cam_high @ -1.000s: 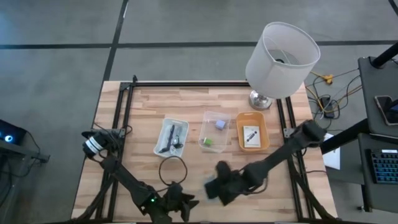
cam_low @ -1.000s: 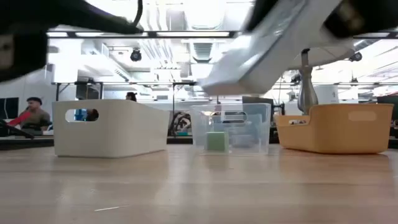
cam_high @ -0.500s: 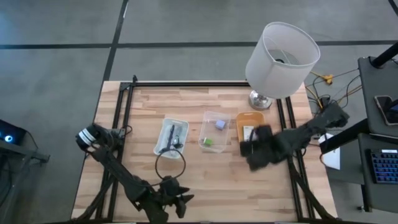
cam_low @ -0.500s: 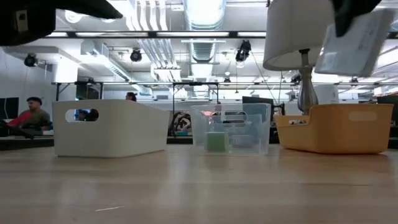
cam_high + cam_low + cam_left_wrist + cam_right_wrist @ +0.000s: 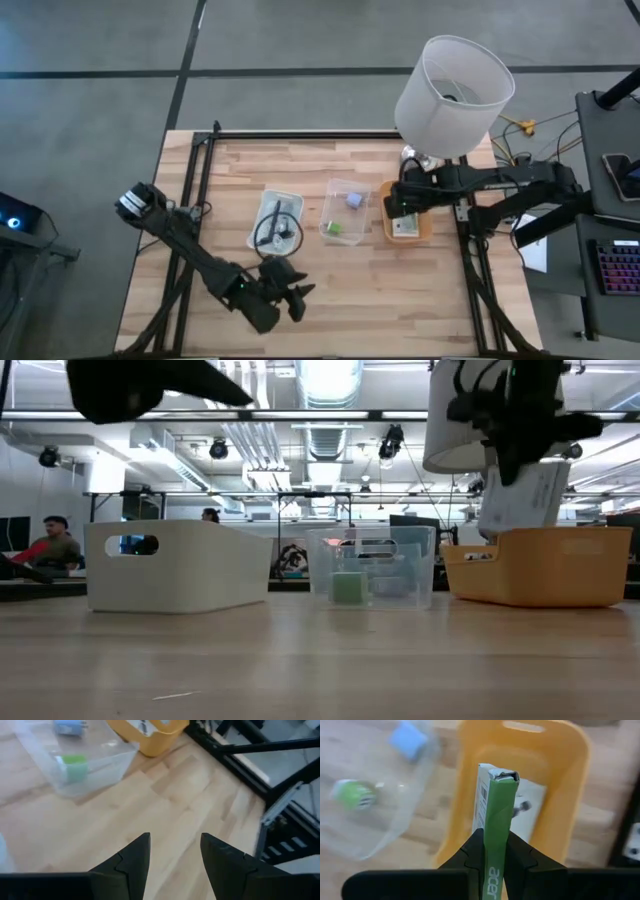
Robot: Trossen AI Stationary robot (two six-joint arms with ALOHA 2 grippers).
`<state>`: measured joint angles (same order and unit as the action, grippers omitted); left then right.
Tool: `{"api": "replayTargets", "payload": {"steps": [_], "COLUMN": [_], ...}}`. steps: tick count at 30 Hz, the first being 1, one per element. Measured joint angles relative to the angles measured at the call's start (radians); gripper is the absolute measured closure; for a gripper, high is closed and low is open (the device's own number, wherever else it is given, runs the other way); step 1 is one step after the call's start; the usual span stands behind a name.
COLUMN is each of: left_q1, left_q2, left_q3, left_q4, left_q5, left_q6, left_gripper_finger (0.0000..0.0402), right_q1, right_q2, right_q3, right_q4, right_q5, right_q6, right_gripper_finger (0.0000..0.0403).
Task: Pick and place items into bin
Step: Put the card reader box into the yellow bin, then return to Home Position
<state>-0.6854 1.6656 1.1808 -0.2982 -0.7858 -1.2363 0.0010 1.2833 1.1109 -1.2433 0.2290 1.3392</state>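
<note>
My right gripper (image 5: 400, 207) is shut on a flat packet (image 5: 498, 805) with a green edge and white printed faces, above the orange bin (image 5: 424, 225) at the table's right. Another white packet (image 5: 532, 810) lies flat in that bin. The clear bin (image 5: 345, 188) holds a lavender-blue block (image 5: 354, 200) and a green piece (image 5: 335, 228). The white bin (image 5: 262, 215) holds a long black stick-like thing and some small grey items. My left gripper (image 5: 172, 855) is open and empty above bare table near the front edge (image 5: 288, 298). My right gripper pinches the packet's two flat faces between its fingers, at the end nearest the wrist (image 5: 493, 865). The fingers come from above. The packet (image 5: 522, 495) hangs tilted below them, its lower end at about the height of the orange bin's rim (image 5: 540, 532).
A lamp with a white shade (image 5: 455, 85) stands at the far right corner, close behind the orange bin. The three bins stand in a row across the table's middle. Bare wood lies in front of them. People sit in the room beyond (image 5: 50, 545).
My right gripper has carried the packet from the table's near middle toward the far right, up over the orange bin, and the packet now hangs down over it. My left gripper has gone a little toward the far edge, still open.
</note>
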Motion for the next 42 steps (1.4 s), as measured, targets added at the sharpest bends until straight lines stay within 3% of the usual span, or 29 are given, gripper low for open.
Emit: {"api": "replayTargets", "payload": {"steps": [13, 20, 25, 30, 42], "left_q1": [0.059, 0.060, 0.060, 0.060, 0.065], "left_q2": [-0.030, -0.030, -0.029, -0.029, -0.034], "left_q3": [-0.072, -0.101, -0.104, -0.104, -0.103], "left_q4": [0.013, 0.038, 0.036, 0.036, 0.044], "left_q5": [0.052, 0.074, 0.074, 0.074, 0.070], "left_q6": [0.011, -0.031, -0.039, -0.039, -0.022], "left_gripper_finger": [0.0242, 0.0242, 0.0242, 0.0242, 0.0242], "right_q1": [-0.047, -0.056, -0.057, -0.051, 0.063], "right_q2": [0.029, 0.079, 0.094, 0.078, 0.057], "right_q3": [-0.186, -0.194, -0.176, -0.141, 0.113], "right_q4": [0.261, 0.245, 0.191, 0.126, -0.044], "right_q5": [-0.052, -0.050, -0.049, -0.047, 0.078], "right_q6": [-0.082, -0.081, -0.083, -0.062, -0.064], "right_gripper_finger": [0.0370, 0.0311, 0.0249, 0.0213, 0.0211]}}
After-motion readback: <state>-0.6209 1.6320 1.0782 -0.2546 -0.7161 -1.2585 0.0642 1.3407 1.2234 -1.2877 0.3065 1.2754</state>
